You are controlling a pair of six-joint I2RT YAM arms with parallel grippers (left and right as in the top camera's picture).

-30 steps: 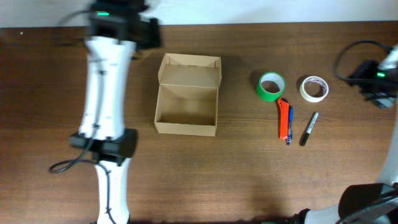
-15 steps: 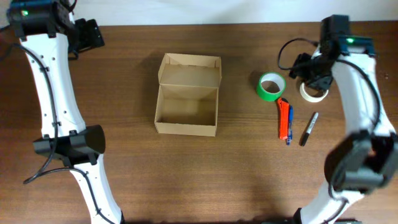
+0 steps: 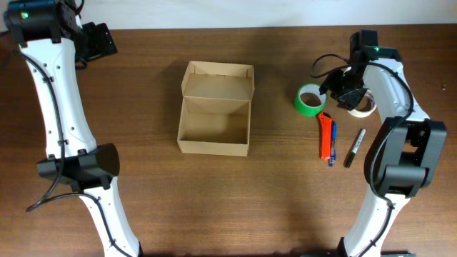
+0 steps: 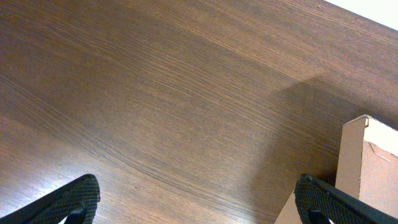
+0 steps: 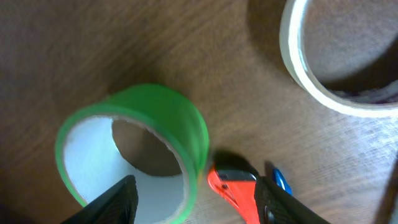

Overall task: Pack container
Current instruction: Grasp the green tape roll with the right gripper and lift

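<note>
1. The container (image 3: 214, 148) stands in the middle of the counter (image 3: 214, 207). It is open upward and empty, and its flap lid (image 3: 218, 78) is raised on the far side. Its long axis runs from left to right across the counter.
2. The right pincer (image 5: 196, 200) hovers low over the green tape roll (image 5: 134, 149). Its fingers are apart and clamped on nothing.
3. One finger (image 5: 118, 199) is over the hole of the roll and the other is beside the orange cutter (image 5: 231, 182). The wall of the roll on the cutter's side lies between them. I cannot tell whether a finger touches the roll.
4. From this pincer the container lies to the left, well apart, and the green tape roll is on that same side. A carry to the opening would therefore go leftward.
5. The white tape roll (image 3: 360, 101) lies just to the right of this pincer. The black marker (image 3: 355, 148) lies nearer to the robot.
6. The left pincer (image 4: 199, 208) is at the far left of the counter, with its fingers wide apart and holding nothing. Only a corner of the container shows at the right edge of its view.
7. The right arm is much nearer to the loose things, so the pick seems to belong to it. The roll lies flat with its hole up, so a grip across its wall looks suitable.
</note>
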